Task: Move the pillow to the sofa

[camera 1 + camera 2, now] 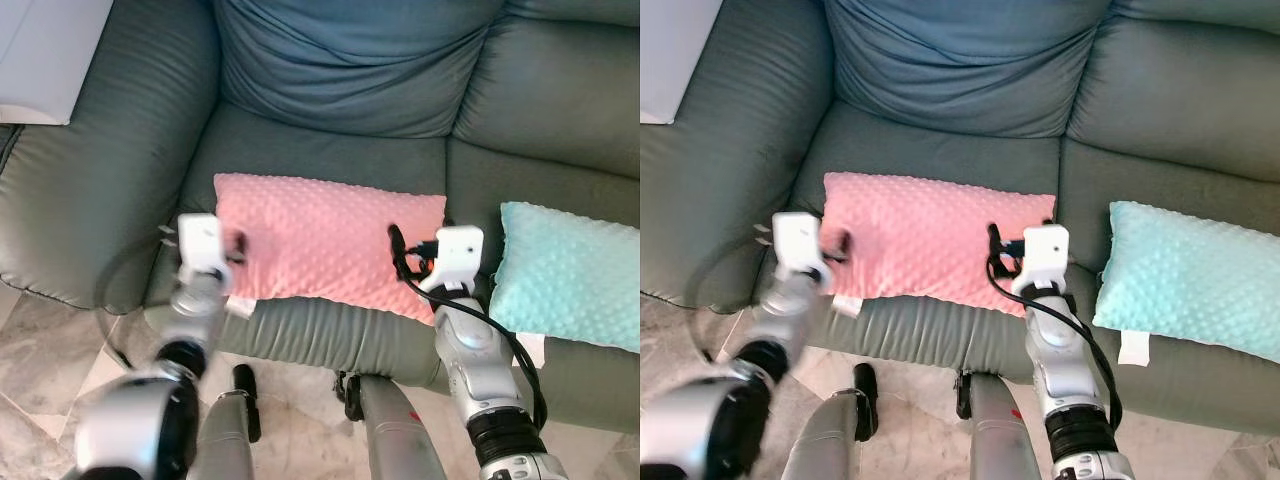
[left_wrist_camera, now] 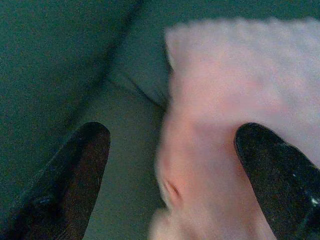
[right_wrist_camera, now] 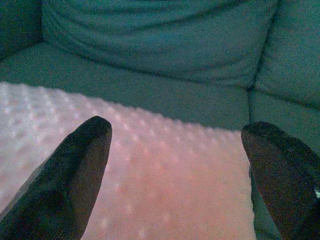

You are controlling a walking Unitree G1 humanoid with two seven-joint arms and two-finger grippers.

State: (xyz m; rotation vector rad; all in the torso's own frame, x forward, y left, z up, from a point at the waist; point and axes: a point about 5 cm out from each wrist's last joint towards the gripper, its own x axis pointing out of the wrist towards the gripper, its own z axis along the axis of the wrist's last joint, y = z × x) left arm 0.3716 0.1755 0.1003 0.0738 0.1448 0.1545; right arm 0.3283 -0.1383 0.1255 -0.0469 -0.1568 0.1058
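So the pink pillow (image 1: 325, 250) is lying flat on the seat of the grey-green sofa (image 1: 330, 150), near its front edge. The left gripper (image 2: 172, 170) sits at the pillow's left end, fingers spread wide, one over the pillow and one over the seat cushion. The right gripper (image 3: 175, 165) is over the right end, fingers also wide apart, holding nothing. A turquoise pillow (image 1: 570, 275) lies on the next seat, just beside the pink one.

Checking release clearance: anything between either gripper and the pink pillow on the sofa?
Nothing visible. The pink pillow lies on the sofa seat. The left gripper and right gripper sit open at its two ends. The teal pillow lies apart, on the next seat.
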